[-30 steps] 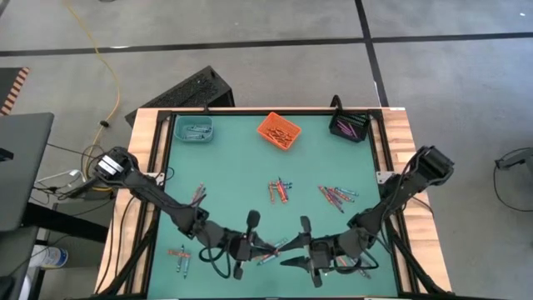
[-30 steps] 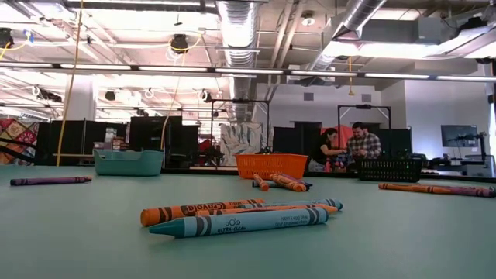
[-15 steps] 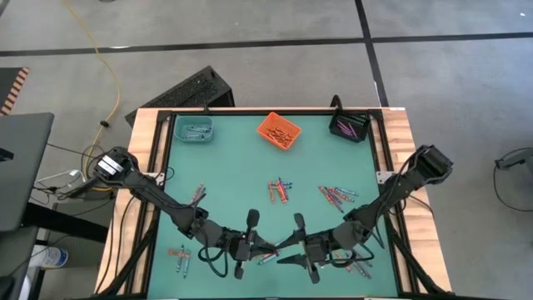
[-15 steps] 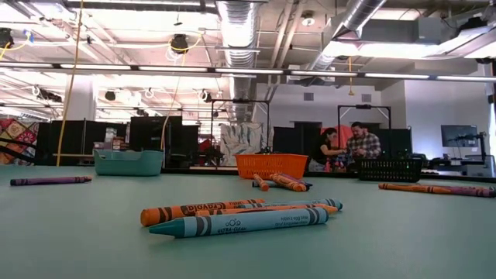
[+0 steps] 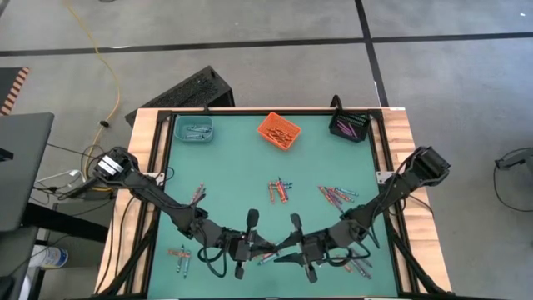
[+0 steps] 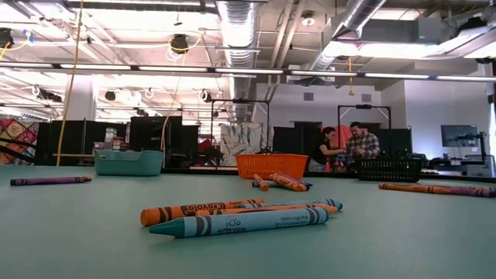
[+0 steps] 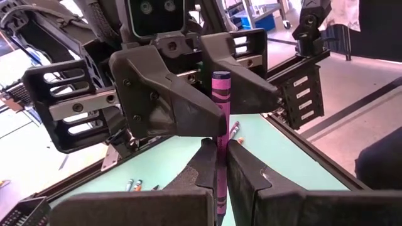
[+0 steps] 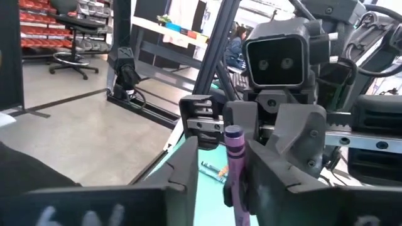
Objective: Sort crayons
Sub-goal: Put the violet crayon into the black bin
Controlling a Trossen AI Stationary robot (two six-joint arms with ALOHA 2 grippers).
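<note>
A purple crayon point(image 7: 220, 94) stands upright in the air near the table's near edge, between my two grippers, which face each other. My left gripper point(image 7: 220, 169) is shut on it. My right gripper point(image 8: 223, 169) is open, with a finger on either side of the crayon's upper part point(image 8: 235, 150). I cannot tell whether a finger touches it. Other crayons lie flat on the green mat in loose groups at the middle point(image 5: 281, 190), the right point(image 5: 337, 196), the near left point(image 5: 181, 257) and in the low view point(image 6: 240, 221). My left gripper pinches the crayon's lower part point(image 7: 220, 147) between its two fingers. The fingers come in level from the table's left and lie across the crayon. The crayon stands upright, its top end above the fingers, clear of the mat.
Three small bins stand along the far edge: teal point(image 5: 194, 129), orange point(image 5: 278, 132) and black point(image 5: 350, 127), each with crayons inside. More crayons point(image 5: 360, 265) lie by the right arm and at the left point(image 5: 198, 193). People sit in the room beyond the table point(image 6: 353, 147).
My right gripper has slid toward the table's left, closer to my left gripper and the upright purple crayon. The left gripper and the crayon have kept still.
</note>
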